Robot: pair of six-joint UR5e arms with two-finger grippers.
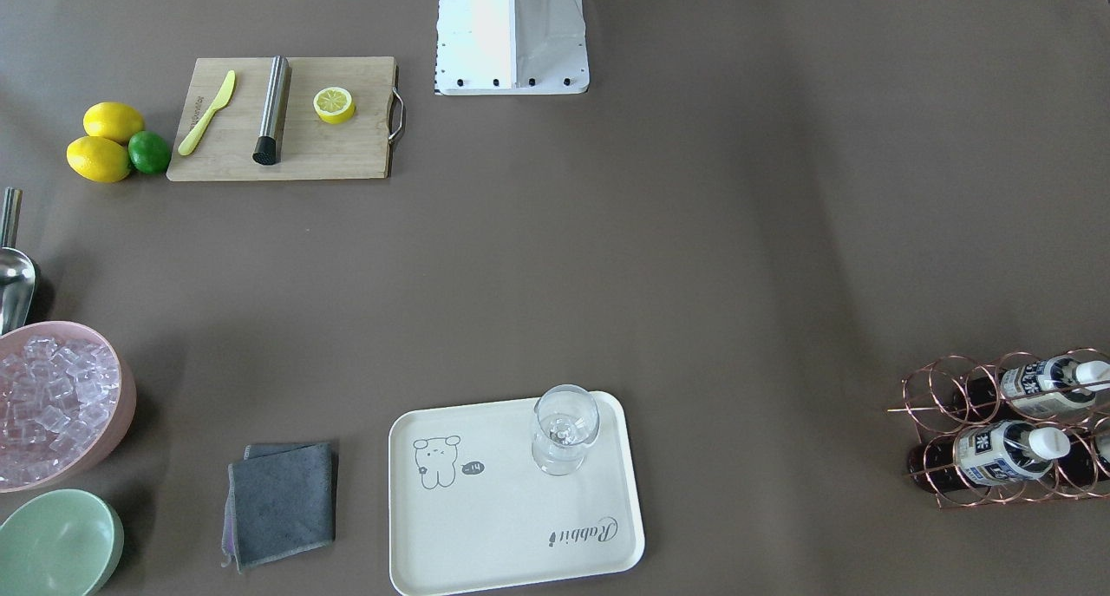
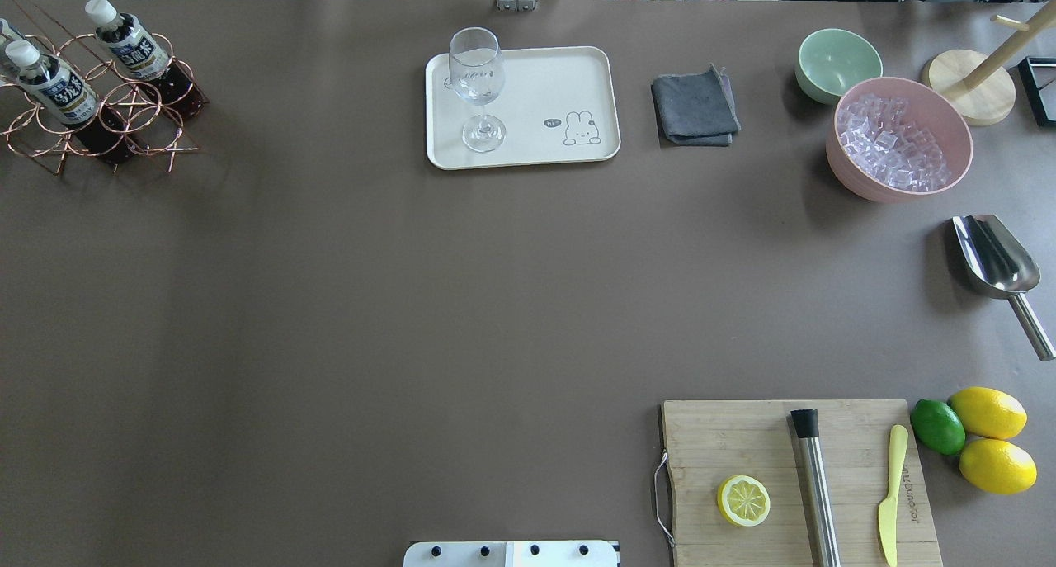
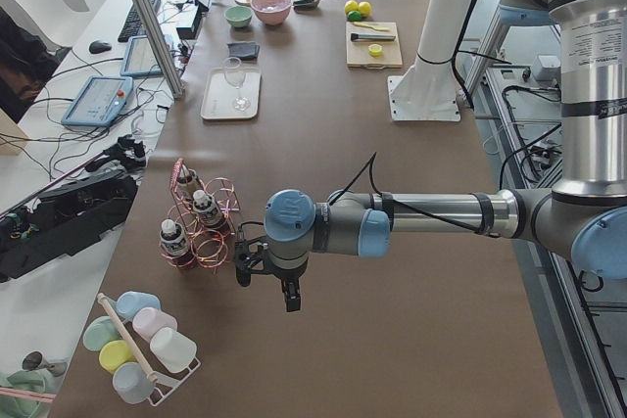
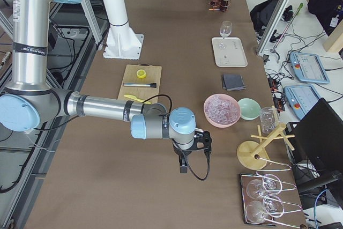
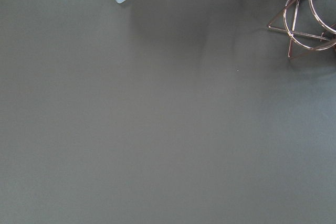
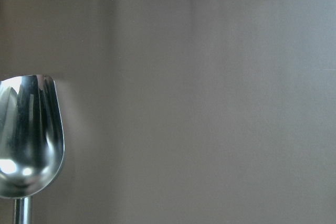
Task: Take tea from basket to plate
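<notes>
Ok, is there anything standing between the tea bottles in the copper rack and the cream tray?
Nothing stands on the table between the copper wire rack and the cream tray. A wine glass does stand upright on the tray's end nearest the rack, so a tea bottle would probably have to go past it.

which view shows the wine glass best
Overhead exterior: the wine glass shows its bowl, stem and foot in clear profile, standing upright on the cream tray. The front-facing view looks steeply down into the glass, foreshortening it. Both side views show it small and far away. The wrist views miss it.
</notes>
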